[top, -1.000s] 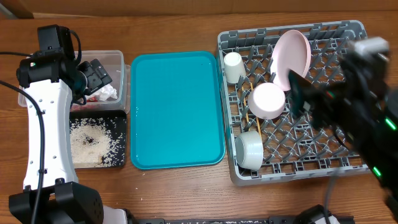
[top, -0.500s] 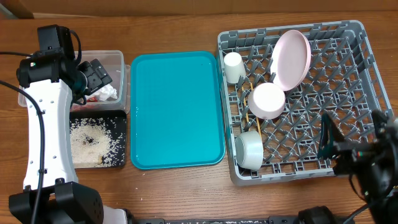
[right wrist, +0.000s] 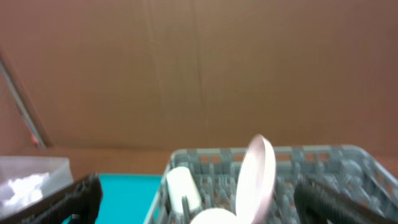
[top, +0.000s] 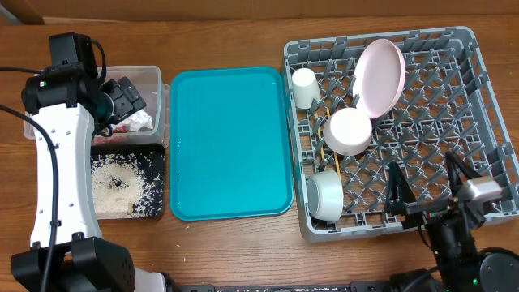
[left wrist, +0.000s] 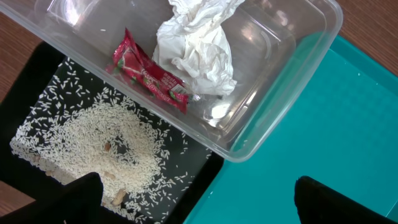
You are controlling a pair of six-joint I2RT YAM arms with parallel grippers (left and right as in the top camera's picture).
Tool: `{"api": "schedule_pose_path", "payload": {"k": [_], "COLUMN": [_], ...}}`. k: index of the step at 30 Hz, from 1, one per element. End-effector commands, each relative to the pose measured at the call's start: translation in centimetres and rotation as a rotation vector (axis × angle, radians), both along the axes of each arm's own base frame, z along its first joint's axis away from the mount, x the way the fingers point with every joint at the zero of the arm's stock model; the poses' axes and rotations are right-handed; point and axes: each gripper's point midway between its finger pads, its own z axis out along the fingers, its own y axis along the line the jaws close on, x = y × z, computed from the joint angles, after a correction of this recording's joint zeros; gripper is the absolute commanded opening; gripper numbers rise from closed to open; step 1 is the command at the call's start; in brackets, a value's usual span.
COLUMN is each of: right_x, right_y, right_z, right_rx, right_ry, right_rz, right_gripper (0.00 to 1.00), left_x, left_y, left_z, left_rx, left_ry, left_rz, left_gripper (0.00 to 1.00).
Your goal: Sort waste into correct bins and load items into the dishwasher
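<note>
The left gripper (top: 124, 97) hangs wide open and empty. Below it, the clear plastic rectangular tub (left wrist: 280, 93) holds the crumpled white paper napkin (left wrist: 196, 46) and the small red sauce packet (left wrist: 149, 71). The right gripper (top: 427, 191), equally wide and empty, sits at the near edge of the square grey plastic dish rack (top: 484, 89). The round pale pink plate (top: 381, 77) stands ahead of it.

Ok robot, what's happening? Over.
Left gripper, right gripper open, empty. Napkin, sauce packet in clear tub; rice in black tray. Plate, cup, bowls in rack. Nothing blocking.
</note>
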Motion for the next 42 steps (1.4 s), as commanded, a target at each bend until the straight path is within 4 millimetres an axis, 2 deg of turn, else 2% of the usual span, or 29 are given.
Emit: {"api": "schedule_pose_path", "payload": {"k": [1, 10, 16, 22, 30, 42], "right_x": [-0.2, 0.9, 1.6, 2.3, 2.7, 3.0], "right_y": [0.6, 1.1, 2.0, 2.0, 2.0, 1.4], "right_z": [-0.7, -3.3, -6.2, -8.3, -9.8, -10.2], "right_rx": [0.012, 0.025, 0.007, 0.003, 0.003, 0.008], "right_ry": [-0.072, -0.199, -0.205, -0.174, -0.159, -0.177], "right_rz": [0.04, 0.059, 0.113, 0.111, 0.105, 0.072], "right_gripper": [1.0, 1.0, 1.0, 1.0, 1.0, 1.0], "left_x": [0.4, 0.4, 0.4, 0.4, 0.4, 0.4], "left_y": [0.0, 0.0, 0.0, 0.0, 0.0, 0.0], "left_z": [0.7, 0.7, 0.7, 0.7, 0.7, 0.7], "left_rx": [-0.002, -0.002, -0.002, -0.002, -0.002, -0.002], "left_ry": [-0.023, -0.023, -0.023, -0.023, -0.023, -0.023], "left_rz": [0.01, 0.01, 0.01, 0.01, 0.01, 0.01], "left_gripper": [1.0, 1.0, 1.0, 1.0, 1.0, 1.0]}}
